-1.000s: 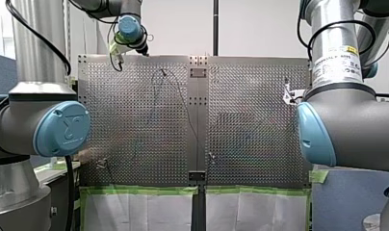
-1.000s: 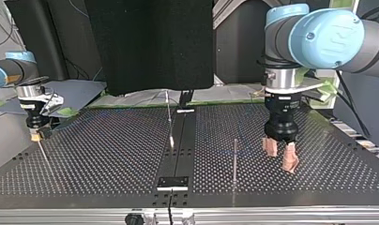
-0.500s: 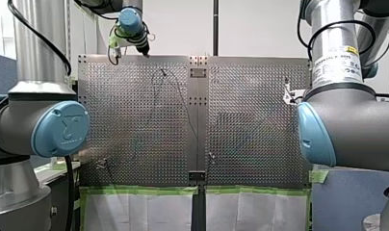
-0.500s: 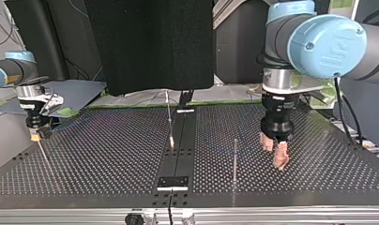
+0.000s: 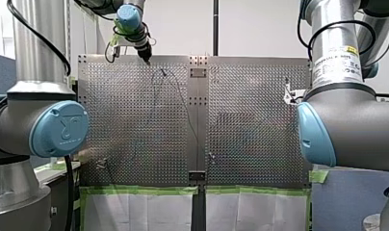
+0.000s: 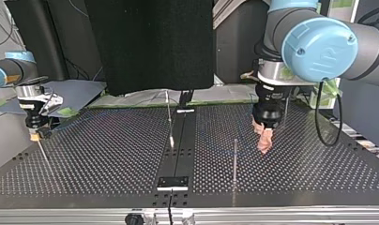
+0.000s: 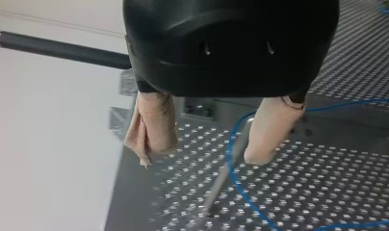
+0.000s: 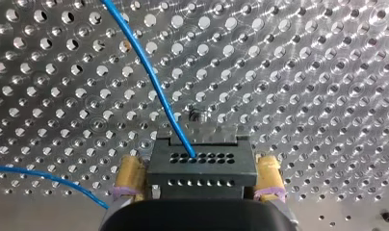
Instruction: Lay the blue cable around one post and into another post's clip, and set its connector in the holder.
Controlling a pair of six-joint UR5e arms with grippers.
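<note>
The thin blue cable (image 7: 235, 177) lies on the perforated table and bends past a slim metal post (image 7: 220, 180). My left gripper (image 7: 209, 139) hangs open just above them, and its beige pads (image 7: 151, 126) stand to either side of the post without touching it. In the top view this gripper (image 6: 264, 138) is right of the middle strip. My right gripper (image 8: 200, 179) is closed at the top view's left (image 6: 35, 135). Its yellow pads (image 8: 130, 174) hold the black connector (image 8: 202, 162), into which the cable (image 8: 149, 72) runs.
A tall thin post (image 6: 235, 159) stands near the table's front edge in the top view. Another post with a pale clip (image 6: 171, 139) rises by the black middle strip (image 6: 178, 154). More short posts (image 5: 102, 164) dot the plate in the front view, and green tape (image 5: 139, 190) lines its near edge.
My left gripper has moved toward the top view's left and away from that camera, turning about its axis. In the front view it slid to the right. My right arm has not moved.
</note>
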